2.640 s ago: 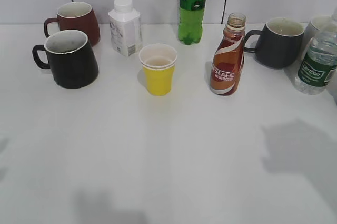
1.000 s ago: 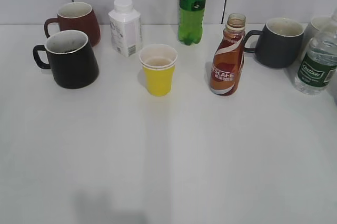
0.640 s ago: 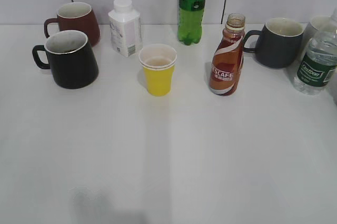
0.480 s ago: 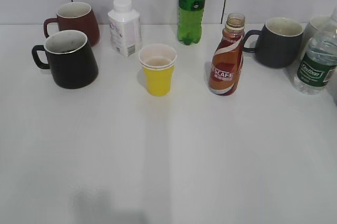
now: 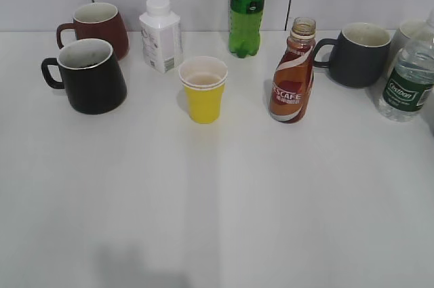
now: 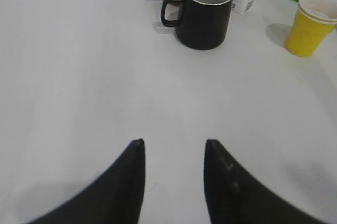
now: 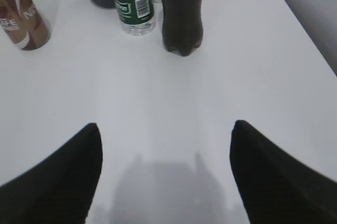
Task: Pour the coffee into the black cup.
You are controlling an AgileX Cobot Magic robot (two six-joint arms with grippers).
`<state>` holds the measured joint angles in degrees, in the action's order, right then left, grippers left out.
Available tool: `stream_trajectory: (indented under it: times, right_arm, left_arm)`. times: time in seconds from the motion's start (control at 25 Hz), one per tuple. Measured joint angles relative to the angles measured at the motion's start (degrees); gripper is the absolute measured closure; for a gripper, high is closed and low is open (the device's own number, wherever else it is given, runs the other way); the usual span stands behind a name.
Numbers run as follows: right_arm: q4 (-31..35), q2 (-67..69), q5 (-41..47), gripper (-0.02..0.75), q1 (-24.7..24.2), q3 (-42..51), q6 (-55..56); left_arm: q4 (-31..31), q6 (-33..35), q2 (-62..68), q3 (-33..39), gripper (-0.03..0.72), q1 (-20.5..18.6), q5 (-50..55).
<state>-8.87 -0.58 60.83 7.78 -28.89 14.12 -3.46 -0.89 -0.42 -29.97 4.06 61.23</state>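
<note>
While your left gripper hangs part open and right gripper spread wide, both holding nothing, the coffee stands upright right of the yellow cup; the black cup sits far left.

"NESCAFE" was printed on the coffee bottle; the lettering on the water bottle's green label was not legible.

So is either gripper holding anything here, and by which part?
Nothing is held. The left gripper and right gripper are both open over bare table.
</note>
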Motion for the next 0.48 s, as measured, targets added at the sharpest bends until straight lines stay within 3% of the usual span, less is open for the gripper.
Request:
stream_trajectory:
  times: [0.48]
  right_arm:
    - [0.0,0.0,0.0,0.148,-0.2,0.0,0.0]
  left_arm:
    - [0.0,0.0,0.0,0.0,0.436,0.0,0.0]
